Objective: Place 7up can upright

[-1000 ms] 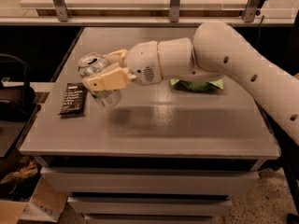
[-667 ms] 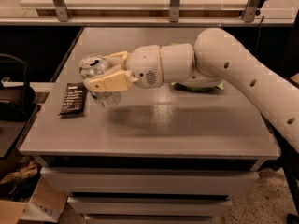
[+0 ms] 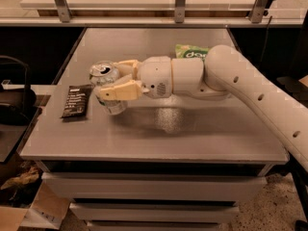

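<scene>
The 7up can [image 3: 106,82] is a silver-white can with its pull-tab top facing up and toward the camera. It is held at the left side of the grey table [image 3: 159,134], tilted slightly, its lower end near or on the surface. My gripper [image 3: 111,80] is shut on the can, with one cream finger in front of it and one behind. The white arm reaches in from the right.
A flat dark bar wrapper [image 3: 76,100] lies just left of the can near the table's left edge. A green snack bag [image 3: 191,51] lies behind my arm at the back. A shelf rail runs along the far side. A dark chair stands at the left.
My gripper with the can has shifted slightly right and down; my arm now covers more of the green bag. The can stays held.
</scene>
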Motion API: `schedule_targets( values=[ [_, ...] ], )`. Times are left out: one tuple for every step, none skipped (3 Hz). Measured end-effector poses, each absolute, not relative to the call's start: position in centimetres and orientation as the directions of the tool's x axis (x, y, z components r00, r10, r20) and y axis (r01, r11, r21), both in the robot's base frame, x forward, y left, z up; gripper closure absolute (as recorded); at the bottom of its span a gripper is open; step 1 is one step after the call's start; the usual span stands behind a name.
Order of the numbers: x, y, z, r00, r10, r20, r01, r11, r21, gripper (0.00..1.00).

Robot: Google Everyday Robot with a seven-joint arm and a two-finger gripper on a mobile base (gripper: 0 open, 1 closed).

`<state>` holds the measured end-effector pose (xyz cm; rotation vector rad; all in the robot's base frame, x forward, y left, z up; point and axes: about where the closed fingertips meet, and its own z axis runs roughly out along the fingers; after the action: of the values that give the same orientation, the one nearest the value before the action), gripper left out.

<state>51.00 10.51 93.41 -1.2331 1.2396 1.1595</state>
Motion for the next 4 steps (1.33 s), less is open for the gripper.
schedule_targets(
  values=[
    [51.1,10.5,93.2,0.015,-0.046,-0.999,-1.000,0.022,-0.016,1.00],
    [51.3,10.3,92.5,0.014,-0.042,-0.999,-1.000,0.023,-0.015,0.83],
    [51.3,10.2,92.0,0.016,-0.037,-0.999,-1.000,0.023,-0.016,0.59],
    [51.4,10.3,91.8,0.016,-0.036,-0.999,-1.000,0.019,-0.017,0.35]
  ],
)
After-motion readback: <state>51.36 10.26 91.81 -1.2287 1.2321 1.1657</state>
